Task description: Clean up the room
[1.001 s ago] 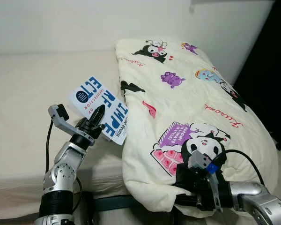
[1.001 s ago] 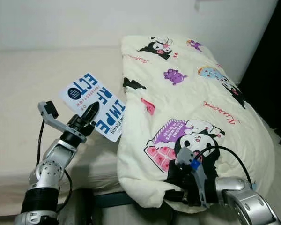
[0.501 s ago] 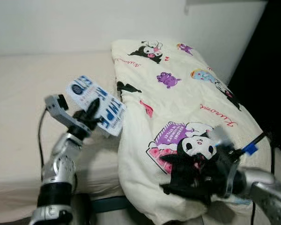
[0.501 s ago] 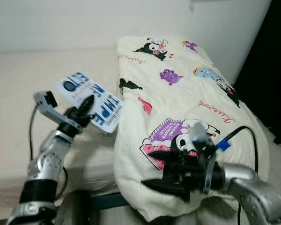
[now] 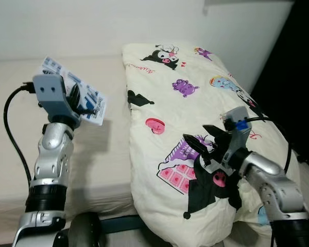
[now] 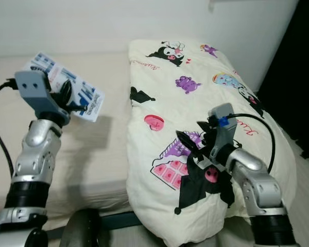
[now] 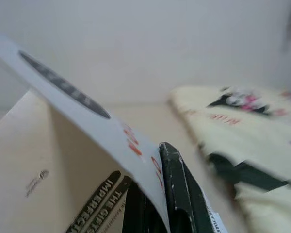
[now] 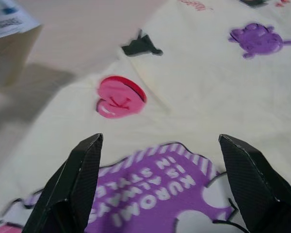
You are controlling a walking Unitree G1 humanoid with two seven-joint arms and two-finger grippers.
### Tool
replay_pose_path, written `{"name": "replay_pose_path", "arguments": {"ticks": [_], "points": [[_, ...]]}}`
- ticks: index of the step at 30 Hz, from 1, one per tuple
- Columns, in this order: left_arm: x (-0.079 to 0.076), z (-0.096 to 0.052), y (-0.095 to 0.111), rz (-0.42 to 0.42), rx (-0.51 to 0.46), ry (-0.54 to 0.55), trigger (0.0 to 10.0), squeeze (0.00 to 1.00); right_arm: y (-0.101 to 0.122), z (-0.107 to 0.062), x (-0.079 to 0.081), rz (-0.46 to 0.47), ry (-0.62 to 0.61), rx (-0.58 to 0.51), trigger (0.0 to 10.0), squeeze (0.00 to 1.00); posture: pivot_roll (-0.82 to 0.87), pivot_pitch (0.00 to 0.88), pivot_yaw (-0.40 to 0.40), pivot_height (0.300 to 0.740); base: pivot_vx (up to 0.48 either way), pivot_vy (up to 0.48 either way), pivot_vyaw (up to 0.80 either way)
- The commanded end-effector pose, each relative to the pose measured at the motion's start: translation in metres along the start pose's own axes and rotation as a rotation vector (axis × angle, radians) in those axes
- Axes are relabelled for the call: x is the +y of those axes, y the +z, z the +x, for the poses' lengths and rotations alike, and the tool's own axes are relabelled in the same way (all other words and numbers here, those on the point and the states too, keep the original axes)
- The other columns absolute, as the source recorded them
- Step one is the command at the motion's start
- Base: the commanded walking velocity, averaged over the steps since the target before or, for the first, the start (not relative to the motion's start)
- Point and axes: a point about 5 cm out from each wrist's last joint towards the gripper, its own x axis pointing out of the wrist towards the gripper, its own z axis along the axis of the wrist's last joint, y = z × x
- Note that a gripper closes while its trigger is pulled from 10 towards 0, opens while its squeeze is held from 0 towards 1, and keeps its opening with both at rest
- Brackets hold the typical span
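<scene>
A white book with blue lettering (image 5: 81, 95) is held up over the beige bed, left of the quilt, with my left gripper (image 5: 75, 101) shut on its lower part. In the left wrist view the black fingers (image 7: 177, 194) clamp the book's cover (image 7: 63, 97). A cream quilt with cartoon prints (image 5: 195, 82) lies along the bed's right side. My right gripper (image 5: 203, 138) hovers open just above the quilt's front part, over a purple print (image 8: 150, 189), with nothing between its fingers (image 8: 75, 184).
The beige mattress (image 5: 15, 108) stretches left of the quilt against a white wall (image 5: 92, 25). A dark gap (image 5: 293, 77) runs along the bed's right side. The bed's front edge (image 5: 113, 221) is close below me.
My left arm has lifted the book up and to the left. My right gripper has risen from the quilt's front edge and opened above it. The quilt's front now lies flatter.
</scene>
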Motion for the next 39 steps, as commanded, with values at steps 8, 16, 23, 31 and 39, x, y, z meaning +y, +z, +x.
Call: {"name": "replay_pose_path", "arguments": {"ticks": [8,16,23,31,39], "points": [[0.0,-0.009,-0.013,0.074,0.019,0.002,10.0,0.0,-0.052,-0.005,-0.002,-0.021,-0.047,0.344,10.0,0.36,0.07,0.086,-0.006,0.47,0.0,0.0,0.0],[-0.007,-0.009,-0.016,0.081,0.021,-0.004,10.0,0.0,-0.099,-0.047,0.026,-0.022,0.228,0.734,10.0,0.27,0.06,0.087,-0.011,0.47,0.0,0.0,0.0],[-0.009,-0.01,-0.018,0.078,0.024,-0.01,10.0,0.0,-0.099,-0.064,0.021,-0.088,0.263,0.802,10.0,0.27,0.06,0.087,-0.013,0.47,0.0,0.0,0.0],[-0.013,-0.01,-0.02,0.072,0.028,-0.026,10.0,0.0,-0.061,-0.057,0.011,-0.154,0.26,0.608,10.0,0.27,0.05,0.09,-0.014,0.47,0.0,0.0,0.0],[-0.006,-0.008,-0.02,0.13,0.031,0.009,10.0,0.0,0.014,-0.019,0.05,0.115,0.346,0.022,10.0,0.0,0.05,0.087,-0.012,0.47,0.0,0.0,0.0]]}}
